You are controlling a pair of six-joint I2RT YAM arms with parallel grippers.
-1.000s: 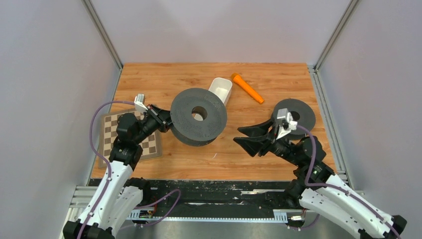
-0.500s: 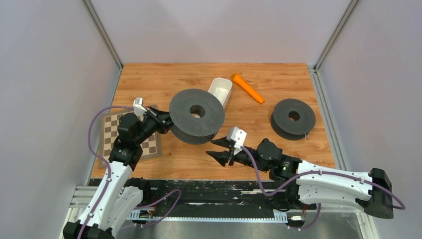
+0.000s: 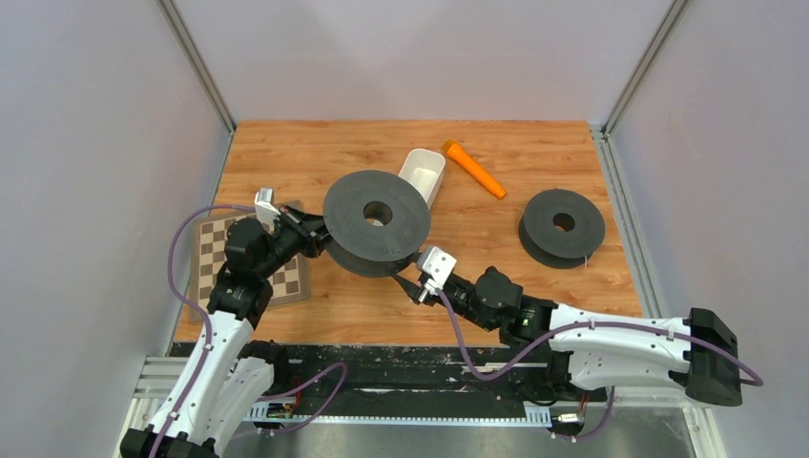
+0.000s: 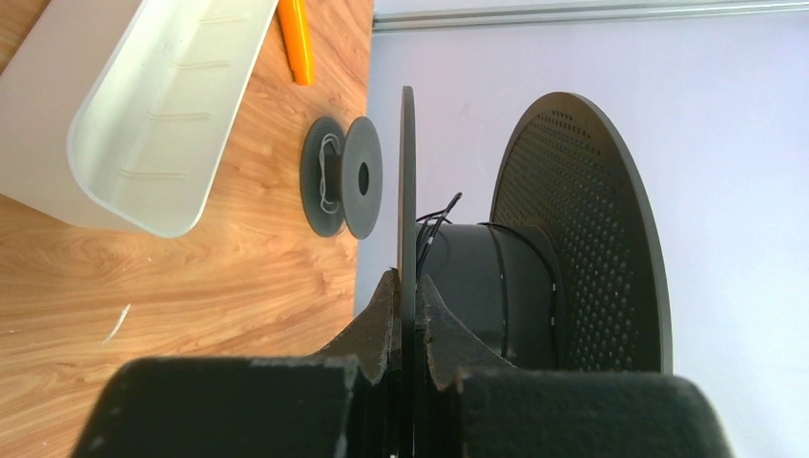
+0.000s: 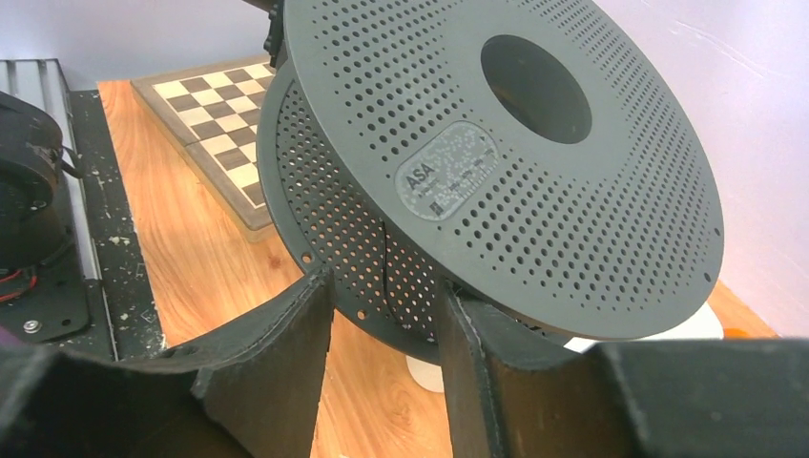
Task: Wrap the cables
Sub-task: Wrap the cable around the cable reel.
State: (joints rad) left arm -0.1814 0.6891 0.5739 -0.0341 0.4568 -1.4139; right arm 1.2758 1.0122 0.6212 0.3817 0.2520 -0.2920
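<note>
Wood table (image 3: 477,224), grey walls (image 3: 401,57). Dark cable (image 4: 437,216) loops round the tilted big spool (image 3: 351,216) hub mid-table, loose end poking out. Left claw (image 4: 408,286) pinches its flange; right claw (image 5: 382,296) spread at its rim.

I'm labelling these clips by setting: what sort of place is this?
Probably a robot lab test cell: a wooden table boxed in by plain grey panels on aluminium posts, with unrelated props such as a chessboard and a white bin.
</note>
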